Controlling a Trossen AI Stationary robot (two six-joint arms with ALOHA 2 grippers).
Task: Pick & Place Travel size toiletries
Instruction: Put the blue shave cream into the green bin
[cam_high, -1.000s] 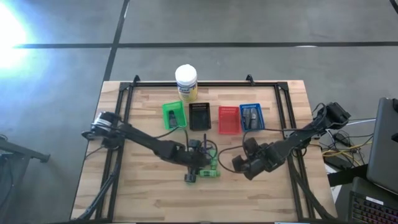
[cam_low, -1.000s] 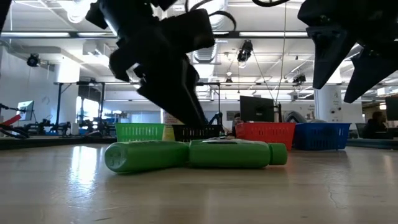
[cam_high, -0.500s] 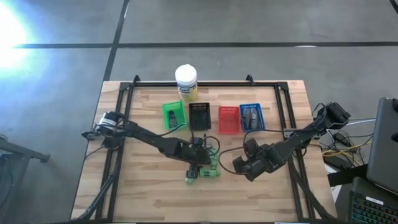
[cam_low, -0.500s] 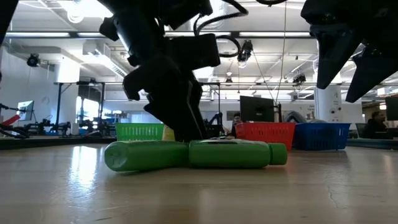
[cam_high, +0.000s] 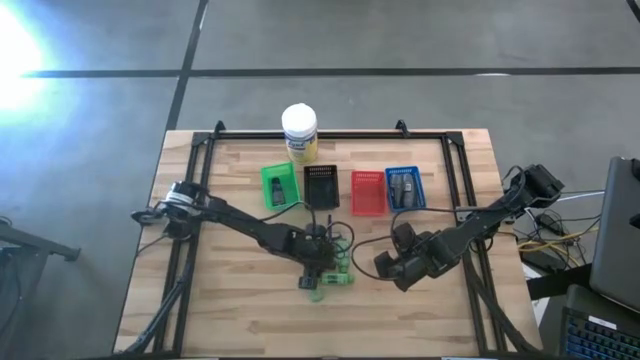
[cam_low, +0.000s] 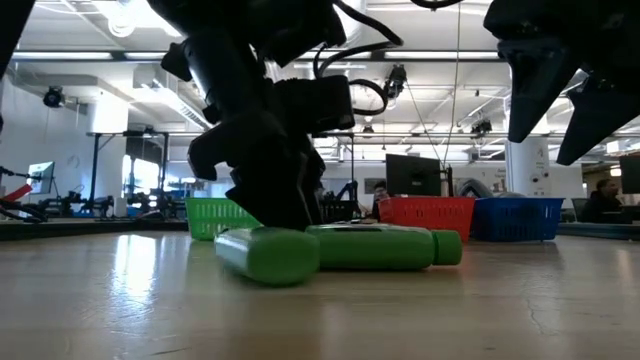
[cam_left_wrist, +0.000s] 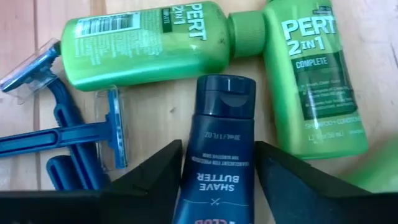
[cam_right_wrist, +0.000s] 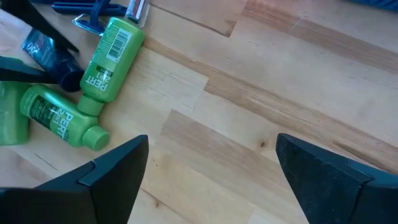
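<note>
My left gripper (cam_high: 318, 258) is down over the pile of toiletries in the middle of the table. It is open, and its fingers stand either side of a dark blue "shave butter" tube (cam_left_wrist: 217, 124) lying flat. Two green bottles (cam_left_wrist: 146, 43) (cam_left_wrist: 311, 68) lie flat beyond the tube, and blue razors (cam_left_wrist: 62, 134) beside it. A third green bottle (cam_low: 268, 255) lies nearest the low camera. My right gripper (cam_high: 395, 268) hangs open above bare wood, to the right of the pile. My left gripper (cam_left_wrist: 217, 180) comes from above, pointing down, with its fingers (cam_left_wrist: 155, 177) along the dark blue tube's lower body (cam_left_wrist: 214, 168). I cannot tell whether the pads touch it. In the low view its lower part stands right against the nearest green bottle's back.
Green (cam_high: 279, 185), black (cam_high: 321, 186), red (cam_high: 367, 192) and blue (cam_high: 403, 188) slotted baskets stand in a row toward the far edge. A white-lidded yellow jar (cam_high: 299, 133) stands behind them. Bare wood lies near and right of the pile (cam_right_wrist: 249, 124).
My left gripper has come down onto the pile. The nearest green bottle lay crosswise to the low camera and has turned about, so that one end now points at that camera. My right arm has kept still.
</note>
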